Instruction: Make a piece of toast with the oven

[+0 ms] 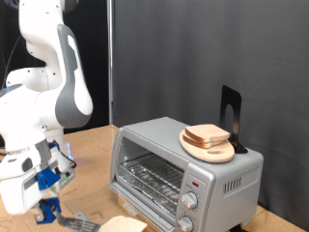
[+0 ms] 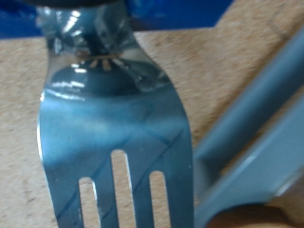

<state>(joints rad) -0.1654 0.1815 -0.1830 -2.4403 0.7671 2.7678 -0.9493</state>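
silver-grey oven [image 1: 183, 164], pale tan toast [image 1: 208, 135] with brown crust, light wooden plate [image 1: 209, 150], shiny bluish-steel slotted spatula [image 2: 114, 123], white arm [image 1: 43, 87]

The boxy silver-grey toaster oven [image 1: 186, 167] stands on my worktop toward the exterior view's right, glass door open, wire rack visible inside, two round knobs on its front panel. The pale tan slice of toast [image 1: 124, 225] lies flat at the worktop's bottom edge

A dark curtain [image 1: 193, 58] hangs behind a light wooden surface [image 1: 92, 150]. A black stand [image 1: 232, 111] rises against it. Lighting is even.
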